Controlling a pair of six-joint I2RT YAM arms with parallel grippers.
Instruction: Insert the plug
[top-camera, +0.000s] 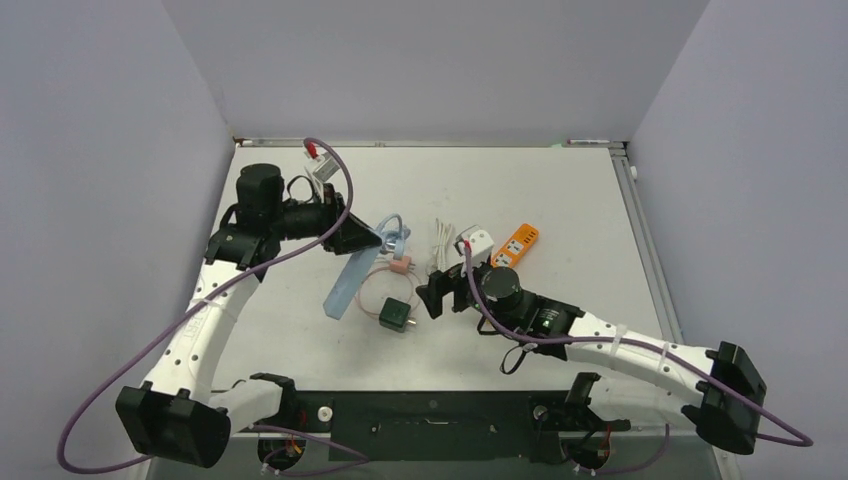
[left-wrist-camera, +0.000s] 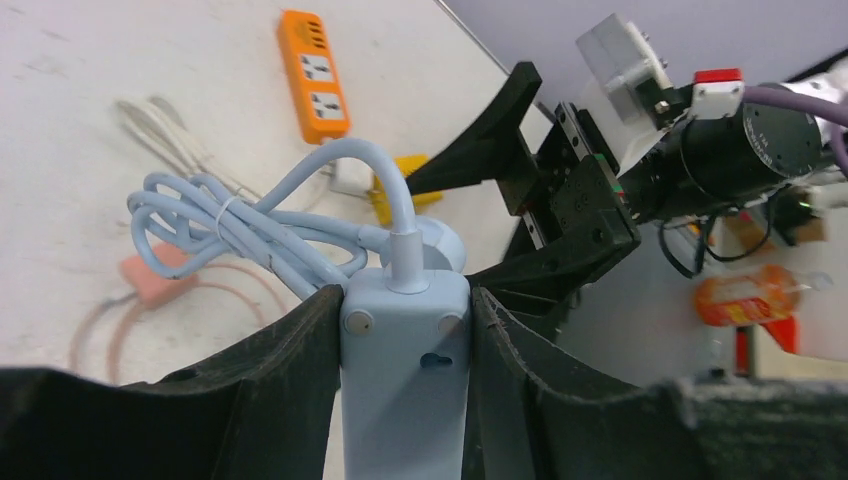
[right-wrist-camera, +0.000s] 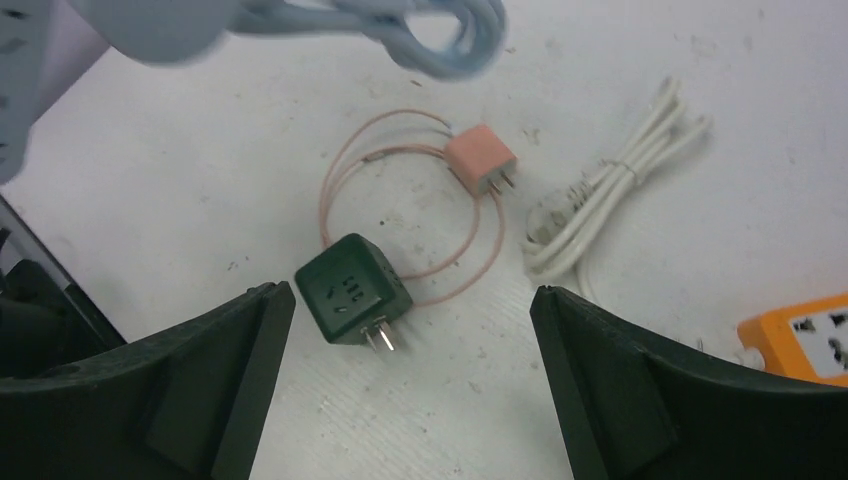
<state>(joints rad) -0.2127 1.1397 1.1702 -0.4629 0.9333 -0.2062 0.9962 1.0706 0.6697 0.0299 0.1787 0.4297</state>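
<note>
The left hand (top-camera: 362, 238) grips the light-blue power strip (left-wrist-camera: 405, 400) by its cable end. Right of it the green plug (right-wrist-camera: 350, 298) lies on the tabletop (right-wrist-camera: 700, 60), prongs free. The right hand (top-camera: 436, 293) hovers above, spread wide; it should reach nearly level towards the light-blue strip's bundled cable

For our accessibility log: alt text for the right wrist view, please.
The open right hand hovers over a dark green plug lying on the table. Beyond lie a pink plug with looped cord, a bundled white cable and an orange power strip.
</note>
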